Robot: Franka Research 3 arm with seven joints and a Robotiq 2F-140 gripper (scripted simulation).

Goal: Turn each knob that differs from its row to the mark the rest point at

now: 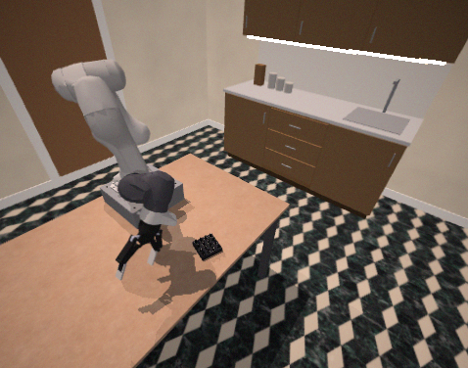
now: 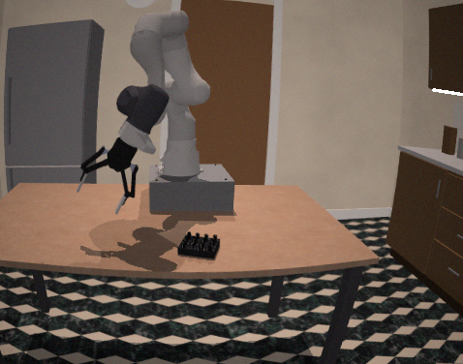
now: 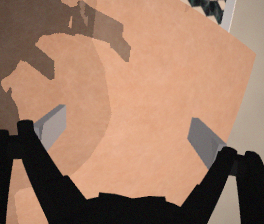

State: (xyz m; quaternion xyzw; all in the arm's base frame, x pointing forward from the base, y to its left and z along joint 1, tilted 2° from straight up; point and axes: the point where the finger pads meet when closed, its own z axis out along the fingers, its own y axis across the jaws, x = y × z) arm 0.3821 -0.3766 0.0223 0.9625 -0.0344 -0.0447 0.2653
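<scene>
The small black knob box (image 1: 208,246) (image 2: 199,246) stands on the wooden table (image 1: 53,294) (image 2: 280,232) near its front edge. Its knobs are too small for me to read where their lines point. My gripper (image 1: 135,264) (image 2: 99,195) (image 3: 128,122) is open wide and empty. It hangs tilted above the table, well to the left of the box in the top and exterior views. The wrist view shows only bare table and the arm's shadow between the fingers; the box does not show there.
The arm's grey base block (image 1: 117,203) (image 2: 192,190) sits on the table behind the box. A fridge (image 2: 49,97) stands behind the table. A kitchen counter (image 1: 322,142) with a sink (image 1: 377,119) runs along the far wall.
</scene>
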